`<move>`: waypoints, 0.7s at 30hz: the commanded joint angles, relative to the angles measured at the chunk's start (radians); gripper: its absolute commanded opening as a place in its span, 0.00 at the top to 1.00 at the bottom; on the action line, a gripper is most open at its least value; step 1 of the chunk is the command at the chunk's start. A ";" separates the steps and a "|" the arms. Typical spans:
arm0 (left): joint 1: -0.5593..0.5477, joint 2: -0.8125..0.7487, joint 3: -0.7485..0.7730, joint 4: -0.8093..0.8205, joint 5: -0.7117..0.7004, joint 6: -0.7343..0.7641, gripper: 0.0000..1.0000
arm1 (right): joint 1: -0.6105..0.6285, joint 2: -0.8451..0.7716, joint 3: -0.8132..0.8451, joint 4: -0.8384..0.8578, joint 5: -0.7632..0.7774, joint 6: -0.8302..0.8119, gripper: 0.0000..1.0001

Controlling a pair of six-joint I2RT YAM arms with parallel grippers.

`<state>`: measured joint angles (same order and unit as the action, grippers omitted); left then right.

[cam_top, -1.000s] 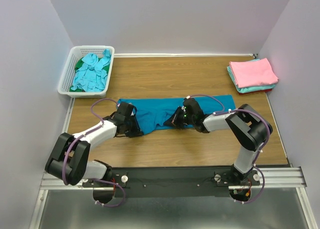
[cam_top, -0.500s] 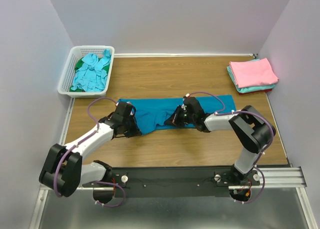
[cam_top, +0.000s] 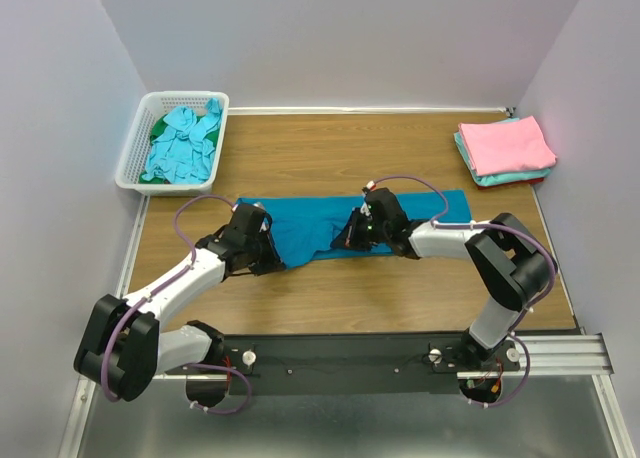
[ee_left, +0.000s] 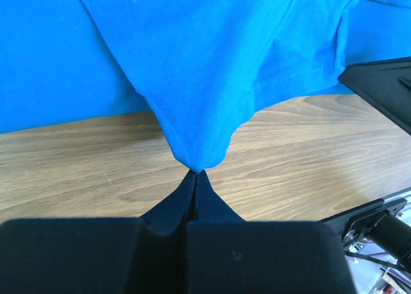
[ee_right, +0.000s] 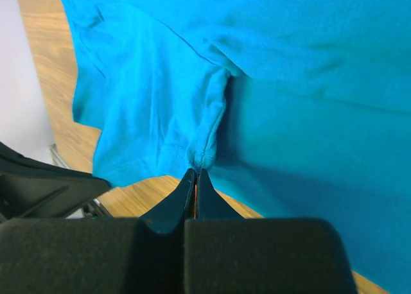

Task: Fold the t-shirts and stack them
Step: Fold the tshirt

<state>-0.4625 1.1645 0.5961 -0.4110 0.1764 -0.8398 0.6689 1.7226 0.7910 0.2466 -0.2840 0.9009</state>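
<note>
A deep teal-blue t-shirt (cam_top: pixel 345 216) lies in a long band across the middle of the wooden table. My left gripper (cam_top: pixel 262 246) is shut on its near-left corner; the left wrist view shows the cloth (ee_left: pixel 212 63) pulled to a point at my closed fingertips (ee_left: pixel 195 173). My right gripper (cam_top: pixel 352 236) is shut on a hemmed fold at the shirt's near edge, seen in the right wrist view (ee_right: pixel 196 171), with the shirt (ee_right: pixel 289 82) spread beyond it. Folded pink and pale turquoise t-shirts (cam_top: pixel 505 146) are stacked at the far right.
A white slotted basket (cam_top: pixel 136 156) at the far left holds crumpled light aqua (cam_top: pixel 185 143) and green shirts. Grey walls close in the left, back and right sides. The metal rail (cam_top: pixel 560 353) with the arm bases runs along the near edge.
The left gripper has risen slightly, still holding the cloth, while the right gripper has barely moved. The left arm's elbow has shifted toward the near left. Both stay shut on the cloth.
</note>
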 commanded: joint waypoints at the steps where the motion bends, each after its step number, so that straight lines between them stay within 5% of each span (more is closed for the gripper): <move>1: -0.005 0.006 0.001 -0.017 0.020 -0.005 1.00 | 0.009 0.003 0.031 -0.104 0.002 -0.059 0.99; 21: -0.001 0.083 0.037 -0.009 0.008 0.064 1.00 | 0.009 0.038 0.195 -0.313 0.022 -0.224 0.99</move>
<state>-0.4625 1.2259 0.5838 -0.4000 0.2012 -0.8150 0.6689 1.7359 0.9318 -0.0097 -0.2733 0.7177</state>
